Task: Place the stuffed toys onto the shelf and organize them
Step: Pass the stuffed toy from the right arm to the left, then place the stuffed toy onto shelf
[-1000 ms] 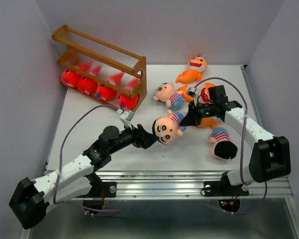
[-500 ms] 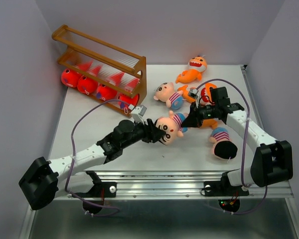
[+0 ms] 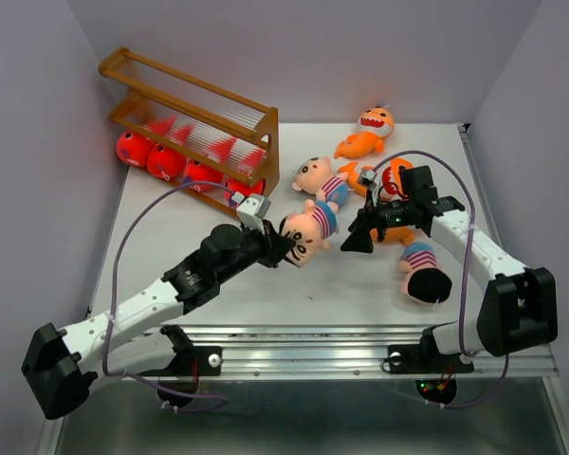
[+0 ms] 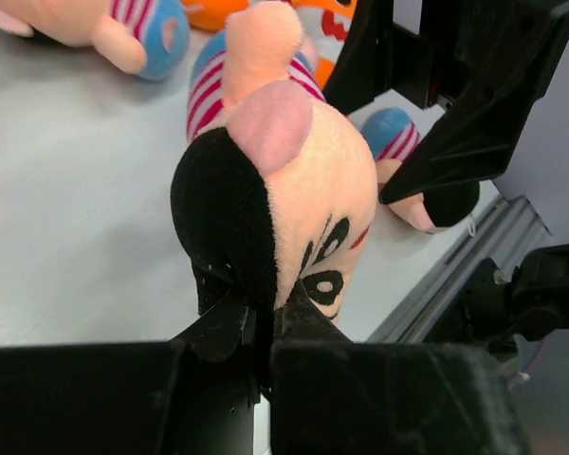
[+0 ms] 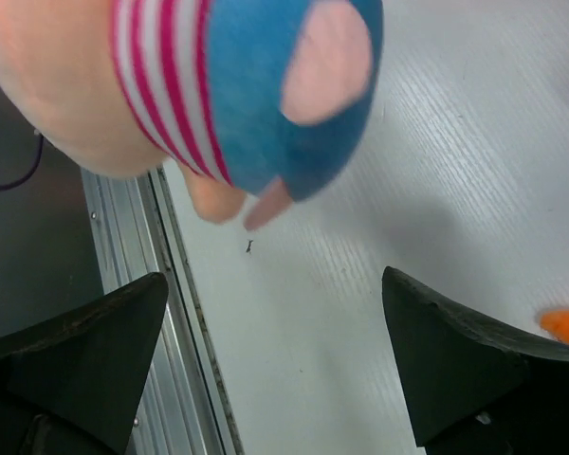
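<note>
A black-haired boy toy in a striped shirt hangs by its head from my left gripper, which is shut on its black hair. In the left wrist view the jaws of my left gripper pinch hair and cheek. My right gripper stands open just right of the toy's legs, with nothing between its fingers. The brown shelf stands at the back left, with several red sharks on its bottom tier.
Loose toys lie on the table's right half: a second boy, an orange shark, another shark partly under the right arm, and a boy lying with its head towards me. The metal front rail runs close below.
My left gripper shut on the boy's head and drew it left and back. My right gripper let go of the toy's legs and opened wide.
</note>
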You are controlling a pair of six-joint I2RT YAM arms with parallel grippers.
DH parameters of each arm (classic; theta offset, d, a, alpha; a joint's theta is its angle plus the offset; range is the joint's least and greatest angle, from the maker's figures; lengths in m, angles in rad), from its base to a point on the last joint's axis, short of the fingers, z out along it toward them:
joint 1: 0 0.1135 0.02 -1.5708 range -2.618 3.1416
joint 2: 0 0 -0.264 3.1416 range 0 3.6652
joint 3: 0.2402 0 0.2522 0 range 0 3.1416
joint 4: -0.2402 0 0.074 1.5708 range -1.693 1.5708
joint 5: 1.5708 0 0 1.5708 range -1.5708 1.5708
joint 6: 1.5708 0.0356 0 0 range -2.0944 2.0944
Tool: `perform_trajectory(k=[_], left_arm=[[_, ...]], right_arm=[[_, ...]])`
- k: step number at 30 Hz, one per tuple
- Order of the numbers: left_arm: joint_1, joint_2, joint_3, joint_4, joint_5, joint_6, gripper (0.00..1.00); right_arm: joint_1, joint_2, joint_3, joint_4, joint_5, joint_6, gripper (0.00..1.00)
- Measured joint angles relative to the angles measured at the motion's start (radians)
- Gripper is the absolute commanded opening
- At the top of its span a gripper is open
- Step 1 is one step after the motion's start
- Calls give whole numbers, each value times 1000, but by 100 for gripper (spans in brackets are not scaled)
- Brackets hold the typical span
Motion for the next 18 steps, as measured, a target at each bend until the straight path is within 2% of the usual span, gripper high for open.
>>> perform_trajectory(k=[7,12,18], left_arm=[[103,-190,159,-290,-78,203,0],[296,-260,273,-438,-101,324,0],[516,-233,324,-519,-85,456,0]], right_arm=[[-16,-36,0,-7,93,-27,100],[-77,-44,-7,-5,87,-59,100],[-171,-19,-34,-8,31,-78,100]])
